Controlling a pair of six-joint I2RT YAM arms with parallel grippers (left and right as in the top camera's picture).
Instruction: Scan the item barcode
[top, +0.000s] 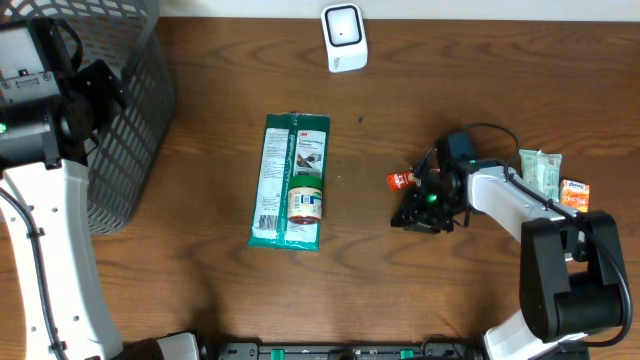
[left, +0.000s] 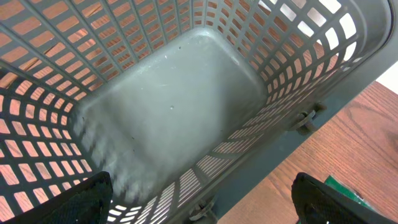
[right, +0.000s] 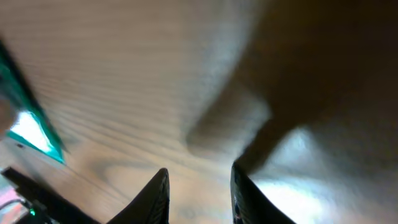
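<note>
Overhead view, state of progress: the scan is not yet made. The white scanner (top: 343, 38) stands at the far edge of the worktop (top: 200, 300) with nothing presented to it. Candidate items are a small red item (top: 400, 180) just beside the right arm's jaws, a long green package (top: 278, 180) mid-worktop with a small jar (top: 306, 200) on it, and packets (top: 545, 170) at the right edge. Which one is meant cannot be told, though the red item looks likeliest. Left to do: grasp, lift, carry to the scanner, show the barcode. Right arm (top: 500, 195) reaches low over the worktop, jaws narrowly parted with bare wood between them, pinching nothing. Left arm (top: 50, 210) is poised over the grey basket (top: 140, 120), jaws spread wide and empty.
</note>
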